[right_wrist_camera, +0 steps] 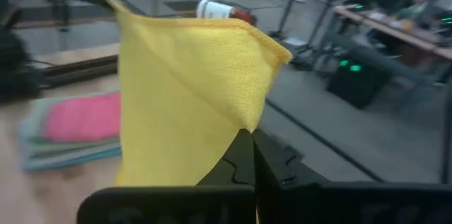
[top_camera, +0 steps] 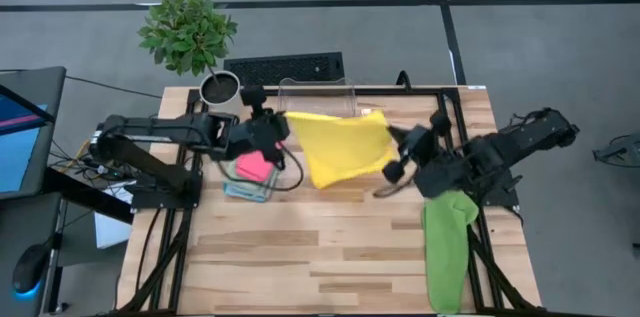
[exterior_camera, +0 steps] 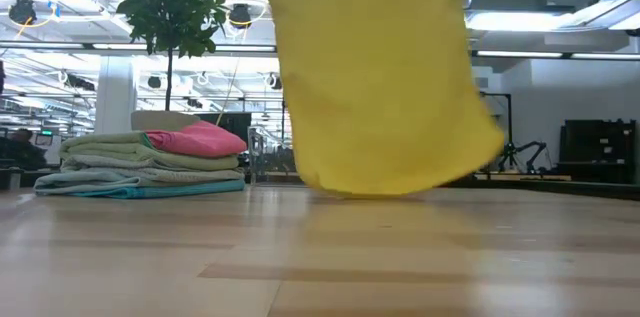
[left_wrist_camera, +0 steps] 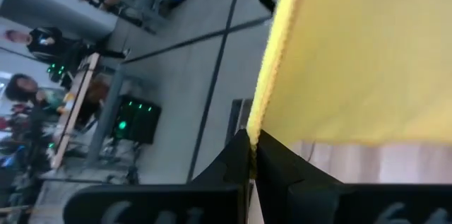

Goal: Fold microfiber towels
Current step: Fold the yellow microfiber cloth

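Note:
A yellow microfiber towel (top_camera: 340, 147) hangs spread between my two grippers over the far middle of the table. My left gripper (top_camera: 283, 125) is shut on its left end and my right gripper (top_camera: 393, 147) on its right end. In the low view the yellow towel (exterior_camera: 380, 77) hangs like a sheet, its lower edge (exterior_camera: 370, 193) close to the tabletop. A stack of folded towels (top_camera: 250, 172), pink on top, lies flat on the table below my left gripper. A lime green towel (top_camera: 447, 247) lies at the right, draped over the table's edge. My left gripper pinches the yellow towel's hemmed edge at an upper corner (left_wrist_camera: 256, 121) between its two shut fingers (left_wrist_camera: 236, 155), coming from the table's left. The cloth hangs away from the fingers, lifted off the table. My right gripper pinches the opposite upper corner (right_wrist_camera: 245, 119) between its two shut fingers (right_wrist_camera: 272, 157), coming from the table's right. The cloth falls away from that corner in a slanting fold and hangs below.
A clear plastic bin (top_camera: 315, 92) stands at the far edge behind the towel, with a potted plant (top_camera: 190, 32) and a keyboard (top_camera: 285, 65) beyond. The near half of the wooden table (top_camera: 300, 257) is bare wood except for the green towel at the right. People sit at desks in the room.

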